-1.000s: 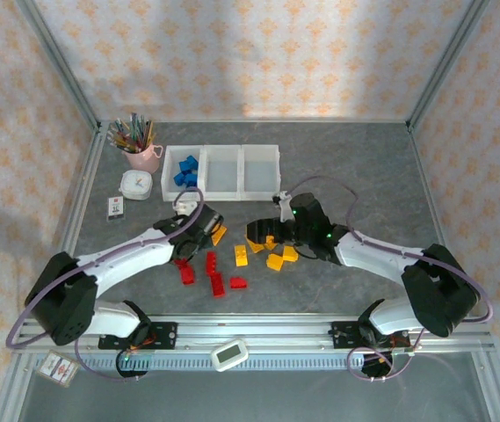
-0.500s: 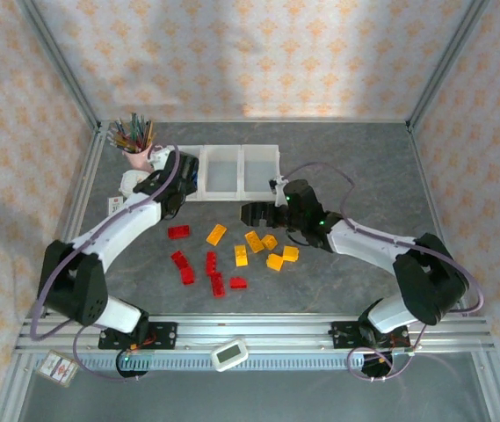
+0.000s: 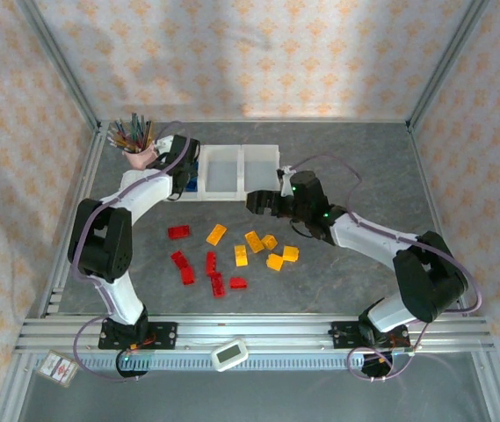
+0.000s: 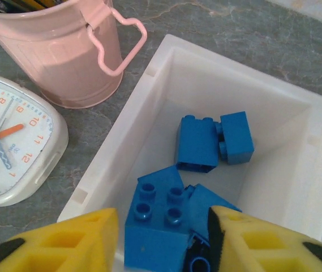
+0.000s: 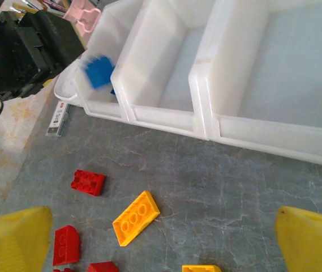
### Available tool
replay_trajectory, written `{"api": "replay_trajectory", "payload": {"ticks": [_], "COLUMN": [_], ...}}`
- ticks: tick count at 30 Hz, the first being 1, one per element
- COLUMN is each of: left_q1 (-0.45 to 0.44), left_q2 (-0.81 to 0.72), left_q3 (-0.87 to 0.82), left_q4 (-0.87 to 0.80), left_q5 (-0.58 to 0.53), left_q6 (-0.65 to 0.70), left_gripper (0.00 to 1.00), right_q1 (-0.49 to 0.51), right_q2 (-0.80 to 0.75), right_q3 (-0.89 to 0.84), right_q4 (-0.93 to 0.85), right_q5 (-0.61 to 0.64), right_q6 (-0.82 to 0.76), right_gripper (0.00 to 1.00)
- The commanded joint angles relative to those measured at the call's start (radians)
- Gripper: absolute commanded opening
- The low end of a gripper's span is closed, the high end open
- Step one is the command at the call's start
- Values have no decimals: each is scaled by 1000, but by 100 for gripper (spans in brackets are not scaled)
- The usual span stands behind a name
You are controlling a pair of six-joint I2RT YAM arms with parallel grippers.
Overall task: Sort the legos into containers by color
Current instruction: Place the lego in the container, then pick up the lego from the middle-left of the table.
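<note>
The left gripper (image 4: 161, 226) has swung off the loose bricks at the centre of the bench (image 3: 364, 176) and now hangs over the left bin (image 4: 166, 48). Its jaws stand apart above the blue bricks (image 4: 197, 144) (one blue brick (image 5: 98, 71) shows blurred at the bin wall). Its departure uncovers a red brick (image 3: 178, 232) and a yellow brick (image 3: 216, 234). The right gripper (image 3: 260, 203) has drawn back from the yellow cluster (image 3: 274, 261) toward the bin row (image 3: 258, 192), jaws wide.
</note>
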Motion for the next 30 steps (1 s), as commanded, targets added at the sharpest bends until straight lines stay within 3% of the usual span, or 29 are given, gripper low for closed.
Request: {"api": "replay_trajectory", "payload": {"ticks": [1,11,20,24,30], "left_q1": [5,-1,-75,-119,-130], "left_q2": [-9,-208,-481,-543,-538], "left_q3": [30,-144,-412,-497,-584], "left_q4": [8,-68,-200,-247,-159], "left_q5": [6,125,105,77,134], "left_q6": [23,-12,-92,-153,-139], "left_gripper": [52,55,60,64,74], "right_q1": [-2,21,102,125,137], "right_q2": [0,-18,-31,-28,-8], "right_q3": [38,32,-40,-82,-112], "right_q4": [2,-81,-104,-74,-13], "right_q5": [-3,-39,-53,-49,-56], "right_q6": [-34,-98,-124,-111,-67], "right_gripper": [100,100,100,100,100]}}
